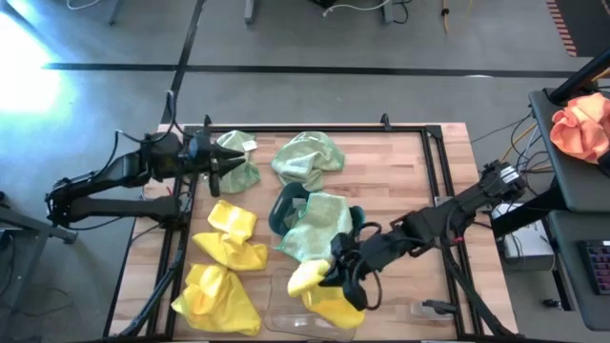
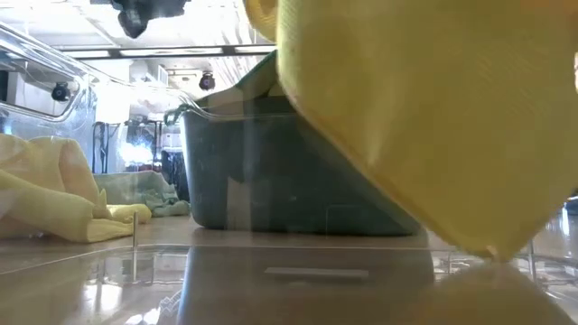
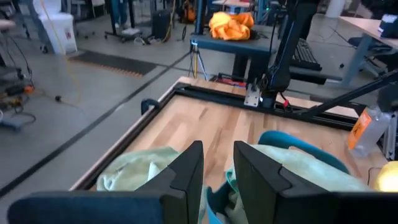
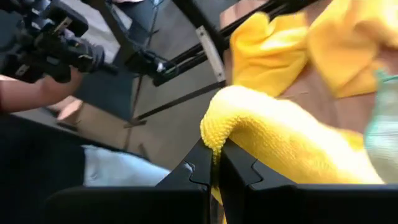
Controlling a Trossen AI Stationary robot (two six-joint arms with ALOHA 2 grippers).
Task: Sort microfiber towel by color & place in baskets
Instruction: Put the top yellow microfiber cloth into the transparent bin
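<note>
My right gripper is shut on a bright yellow towel over the clear basket at the table's near edge. The towel fills much of the low view. The dark teal basket stands mid-table with pale green towels in it. My left gripper is open and empty at the far left, beside a pale green towel. Another green towel lies at the far middle. Two yellow towels lie at the near left. My right gripper pinches a bunched fold of the yellow towel between its two fingers. The cloth bulges over the fingertips and drapes away to one side. The rest hangs below the gripper, down into the clear basket.
An orange-pink cloth lies on a side stand off the table's right. The black frame rail runs round the table. Bare wood shows at the far right. The clear basket's wall stands close to the low camera.
</note>
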